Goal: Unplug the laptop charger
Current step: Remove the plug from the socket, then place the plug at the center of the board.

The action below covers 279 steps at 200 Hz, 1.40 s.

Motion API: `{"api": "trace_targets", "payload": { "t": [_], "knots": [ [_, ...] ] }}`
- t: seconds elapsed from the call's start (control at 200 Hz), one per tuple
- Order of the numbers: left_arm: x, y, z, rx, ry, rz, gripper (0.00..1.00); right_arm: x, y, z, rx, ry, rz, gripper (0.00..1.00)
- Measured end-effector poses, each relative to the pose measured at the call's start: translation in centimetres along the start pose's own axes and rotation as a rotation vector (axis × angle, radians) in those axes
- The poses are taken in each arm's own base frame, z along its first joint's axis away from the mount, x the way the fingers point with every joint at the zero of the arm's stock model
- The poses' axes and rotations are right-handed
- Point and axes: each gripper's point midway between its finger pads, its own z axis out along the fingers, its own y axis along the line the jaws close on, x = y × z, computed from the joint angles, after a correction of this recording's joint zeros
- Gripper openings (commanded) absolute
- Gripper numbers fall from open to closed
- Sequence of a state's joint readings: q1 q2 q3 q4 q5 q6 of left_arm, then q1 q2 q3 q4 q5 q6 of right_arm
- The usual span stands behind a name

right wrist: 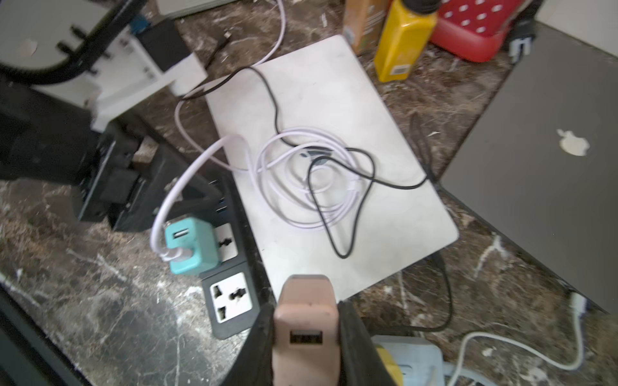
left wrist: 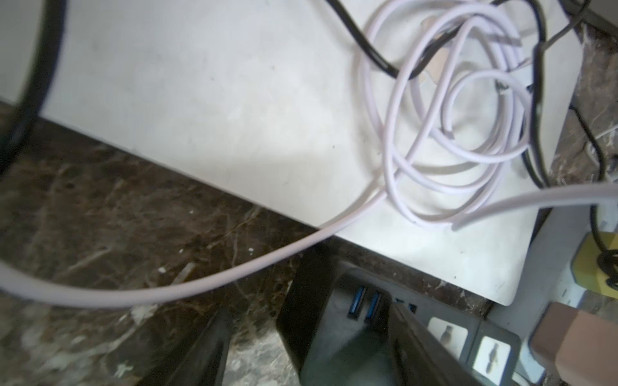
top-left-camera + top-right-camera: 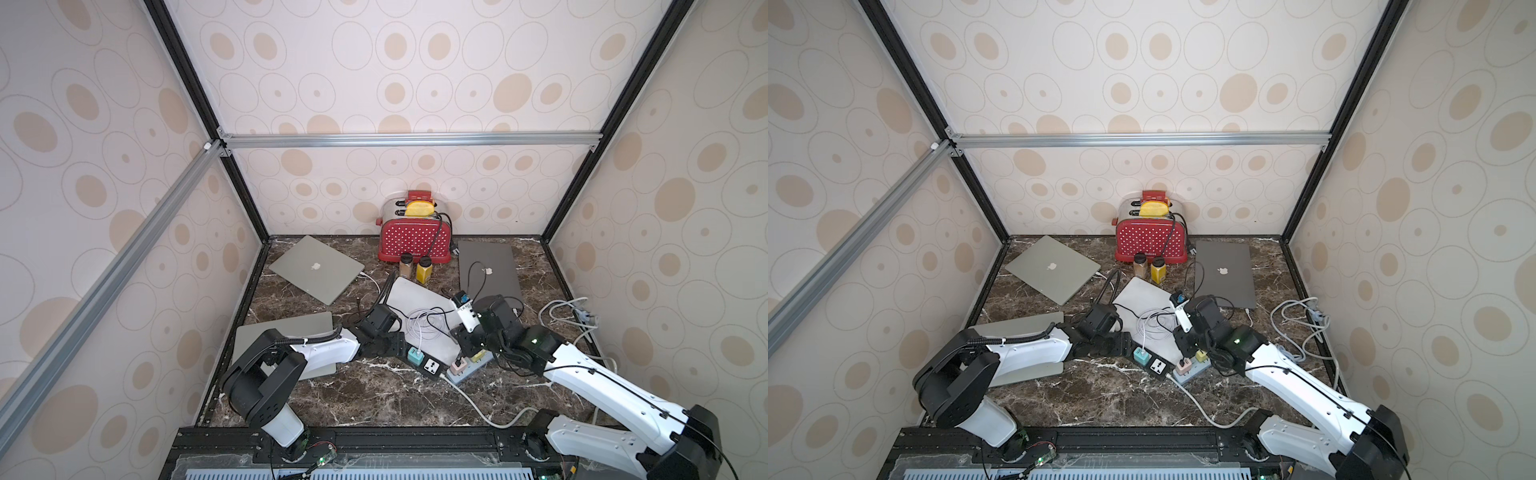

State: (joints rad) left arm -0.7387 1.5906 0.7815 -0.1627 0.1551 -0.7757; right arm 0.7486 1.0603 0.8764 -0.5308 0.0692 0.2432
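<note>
Robot at work on the marble bench (image 3: 353, 395): the right pincer (image 1: 306, 319) is clamped on the pink charger (image 1: 306, 297), a black finger (image 1: 352, 320) pressed to each side, just off the near corner of the white laptop (image 1: 334, 133). In a top view the pink charger (image 3: 458, 365) is upright at the pale strip (image 3: 457, 377) beside that corner. Whether its prongs sit in the socket cannot be told. A yellow charger (image 3: 478, 356) stands on the same strip, just beside the laptop's edge. Along the laptop's other near edge lies the black strip (image 1: 230, 300), carrying a teal charger (image 1: 190, 245). The left pincer (image 2: 307, 337) is apart, its fingers (image 2: 207, 351) astride the black strip's end farther up that edge. One finger is clear of the strip, with bench showing between. A lilac cable (image 1: 177, 187) runs from the teal charger and lies coiled on the laptop's lid, tangled with a black cable (image 1: 341, 256).
</note>
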Motion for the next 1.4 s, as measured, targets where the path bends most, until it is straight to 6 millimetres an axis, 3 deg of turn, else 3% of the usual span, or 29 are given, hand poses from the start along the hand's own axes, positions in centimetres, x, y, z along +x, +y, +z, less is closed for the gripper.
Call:
{"api": "trace_targets", "payload": {
  "t": [0.175,0.33,0.416,0.521,0.656,0.816,1.147,1.397],
  "knots": [
    [0.7,0.4,-0.6,-0.015,0.030,0.007,0.80,-2.8,-3.5,-1.4,0.092,0.005,0.082,0.00],
    [1.2,0.7,-1.0,-0.010,0.053,0.016,0.81,-3.5,-3.8,-3.6,0.103,0.009,0.127,0.00],
    [1.2,0.9,-1.1,-0.002,0.063,0.026,0.81,-2.9,-3.5,-5.3,0.084,0.012,0.164,0.00],
    [1.1,1.0,-1.1,0.017,0.076,0.037,0.81,-0.7,-4.0,-7.4,0.123,0.054,0.223,0.00],
    [1.2,0.9,-1.1,0.040,0.091,0.049,0.81,1.6,-5.7,-8.2,0.195,0.120,0.306,0.00],
    [1.3,0.8,-1.2,0.053,0.101,0.067,0.81,3.2,-9.4,-5.6,0.257,0.217,0.446,0.00],
    [1.4,0.8,-1.3,0.059,0.105,0.075,0.81,4.4,-15.6,4.6,0.203,0.420,0.539,0.00],
    [1.4,0.8,-1.3,0.059,0.105,0.074,0.81,3.1,-16.6,9.2,0.082,0.439,0.511,0.00]
  ]
}}
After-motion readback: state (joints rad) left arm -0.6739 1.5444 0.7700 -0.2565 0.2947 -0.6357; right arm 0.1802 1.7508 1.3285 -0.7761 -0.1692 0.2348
